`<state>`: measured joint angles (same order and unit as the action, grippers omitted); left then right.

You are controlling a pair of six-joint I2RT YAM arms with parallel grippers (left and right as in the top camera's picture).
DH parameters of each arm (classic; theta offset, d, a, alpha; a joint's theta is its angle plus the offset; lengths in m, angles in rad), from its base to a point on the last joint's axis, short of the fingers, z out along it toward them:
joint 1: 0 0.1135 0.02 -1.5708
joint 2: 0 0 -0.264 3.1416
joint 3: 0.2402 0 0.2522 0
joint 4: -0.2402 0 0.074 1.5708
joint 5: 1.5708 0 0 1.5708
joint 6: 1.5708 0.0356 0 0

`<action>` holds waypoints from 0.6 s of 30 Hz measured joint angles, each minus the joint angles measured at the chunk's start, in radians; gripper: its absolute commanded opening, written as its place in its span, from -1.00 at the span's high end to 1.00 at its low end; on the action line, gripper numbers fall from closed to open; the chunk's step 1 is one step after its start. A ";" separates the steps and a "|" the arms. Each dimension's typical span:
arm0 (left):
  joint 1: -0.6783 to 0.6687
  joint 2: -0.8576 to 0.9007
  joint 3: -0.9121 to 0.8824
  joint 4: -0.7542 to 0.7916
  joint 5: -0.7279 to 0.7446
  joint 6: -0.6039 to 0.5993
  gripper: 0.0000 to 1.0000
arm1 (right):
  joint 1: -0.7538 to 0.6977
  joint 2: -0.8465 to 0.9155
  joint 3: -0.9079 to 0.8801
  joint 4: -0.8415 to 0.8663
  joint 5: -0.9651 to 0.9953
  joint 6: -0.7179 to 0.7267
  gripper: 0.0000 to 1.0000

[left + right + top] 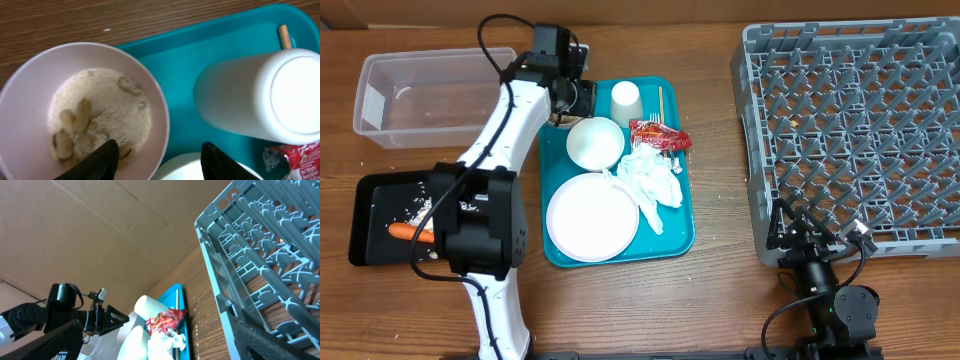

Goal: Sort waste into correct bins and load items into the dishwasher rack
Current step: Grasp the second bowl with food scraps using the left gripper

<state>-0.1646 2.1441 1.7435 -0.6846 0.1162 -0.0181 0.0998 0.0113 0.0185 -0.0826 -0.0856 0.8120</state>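
Note:
My left gripper (pixel 162 162) is open over the far left corner of the teal tray (pixel 685 240). It straddles the rim of a pinkish bowl (pixel 30 75) holding rice and food scraps (pixel 100 110): one finger inside, one outside. Next to it are a white cup (pixel 260 95), a chopstick (pixel 284 36), a red wrapper (pixel 660 135), crumpled tissue (pixel 650 180), a second white bowl (pixel 595 142) and a white plate (pixel 592 215). A carrot (pixel 410 233) and rice bits lie in the black tray (pixel 370 215). My right gripper (pixel 810 235) is open and empty by the grey rack (pixel 860 130). A white fork shows by the red wrapper.
The clear tub (pixel 420 95) stands at the far left, behind the black tray. The rack fills the right side, and its near left corner is right beside my right gripper. In the right wrist view the rack wall (pixel 260 255) rises close on the right.

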 measured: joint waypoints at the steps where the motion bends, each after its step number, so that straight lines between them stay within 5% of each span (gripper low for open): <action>1: -0.006 0.004 0.000 0.002 0.000 0.000 -0.11 | 0.000 0.000 0.000 0.000 0.000 0.000 -1.00; 5: -0.035 0.048 0.000 0.021 -0.012 0.000 0.07 | 0.000 0.000 0.000 0.000 0.000 -0.001 -1.00; 12: -0.049 0.073 0.000 0.034 -0.126 -0.013 0.09 | 0.000 0.000 0.000 0.000 0.000 0.000 -1.00; 15: -0.043 0.073 0.000 0.035 -0.140 -0.014 0.22 | 0.000 0.000 0.000 0.001 0.000 0.000 -1.00; 18: -0.042 0.073 0.000 0.043 -0.153 -0.023 0.56 | 0.000 0.000 0.000 0.001 0.000 0.000 -1.00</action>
<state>-0.2066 2.2173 1.7435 -0.6415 -0.0372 -0.0410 0.0998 0.0113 0.0185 -0.0818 -0.0856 0.8116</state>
